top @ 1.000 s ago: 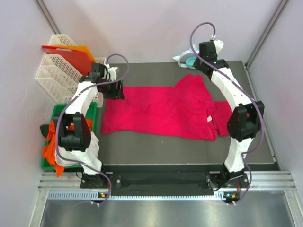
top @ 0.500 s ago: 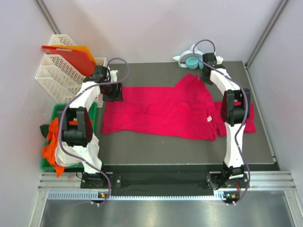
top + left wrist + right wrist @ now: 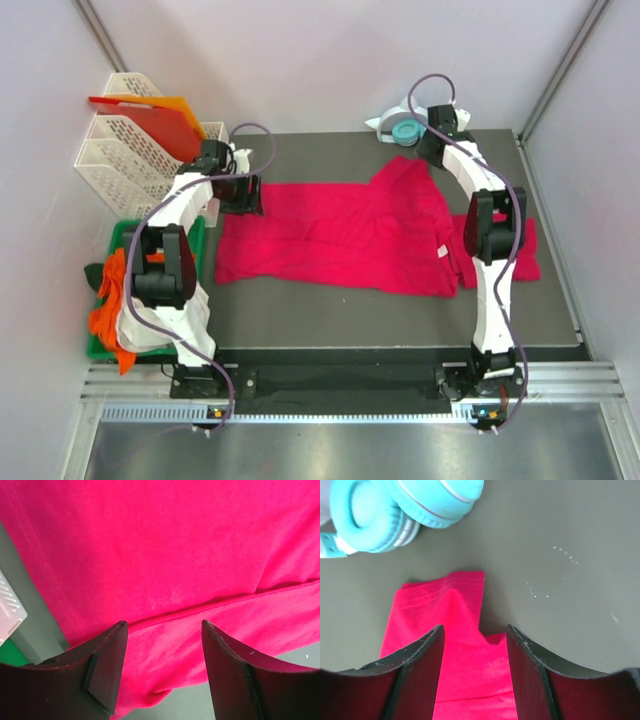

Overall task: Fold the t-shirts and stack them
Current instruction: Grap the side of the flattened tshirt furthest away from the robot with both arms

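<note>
A crimson-pink t-shirt (image 3: 340, 235) lies spread and partly folded across the dark table, its white neck label (image 3: 440, 251) near the right side. Part of the shirt (image 3: 527, 250) lies at the right, partly under the right arm. My left gripper (image 3: 243, 195) is open over the shirt's far left corner. In the left wrist view the gripper (image 3: 162, 625) straddles the hem fold (image 3: 190, 615). My right gripper (image 3: 427, 152) is open at the shirt's far sleeve. In the right wrist view the gripper (image 3: 475, 630) straddles the sleeve tip (image 3: 445, 610).
Teal headphones (image 3: 403, 130) lie at the back, just beyond the right gripper, and show in the right wrist view (image 3: 395, 510). White lattice trays (image 3: 115, 160) holding red-orange plastic sheets (image 3: 150, 115) stand at the far left. A green bin (image 3: 125, 235) with orange cloth (image 3: 105, 310) sits below them.
My right arm has folded in and its gripper has come down from above the headphones to the shirt's far sleeve. The left gripper has barely shifted.
</note>
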`<state>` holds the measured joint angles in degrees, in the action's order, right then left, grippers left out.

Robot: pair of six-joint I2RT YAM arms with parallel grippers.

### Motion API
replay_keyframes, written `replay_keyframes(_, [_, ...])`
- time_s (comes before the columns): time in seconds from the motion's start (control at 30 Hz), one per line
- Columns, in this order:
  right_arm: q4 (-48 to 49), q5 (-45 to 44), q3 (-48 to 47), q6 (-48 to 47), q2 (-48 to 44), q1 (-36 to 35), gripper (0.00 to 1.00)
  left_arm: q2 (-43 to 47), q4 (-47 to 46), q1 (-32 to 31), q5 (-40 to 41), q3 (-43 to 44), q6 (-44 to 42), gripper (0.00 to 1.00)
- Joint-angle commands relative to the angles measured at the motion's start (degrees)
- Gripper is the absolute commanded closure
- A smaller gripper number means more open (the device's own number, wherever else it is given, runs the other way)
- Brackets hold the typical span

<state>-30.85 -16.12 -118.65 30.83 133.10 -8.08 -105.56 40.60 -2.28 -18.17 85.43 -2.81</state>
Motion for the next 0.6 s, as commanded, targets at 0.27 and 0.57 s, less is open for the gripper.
replay_keyframes(0.27, [2.29,4.95,-6.06,3.01,6.91,1.22,0.47,-1.14,-2.01,0.35,-3.1,0.18,1.14,0.35])
replay_keyframes(0.57, [4.31,4.52,-4.94,3.89,6.57,1.31,1.0,-2.37,-2.28,0.35,-3.53,-0.17,1.93,0.36])
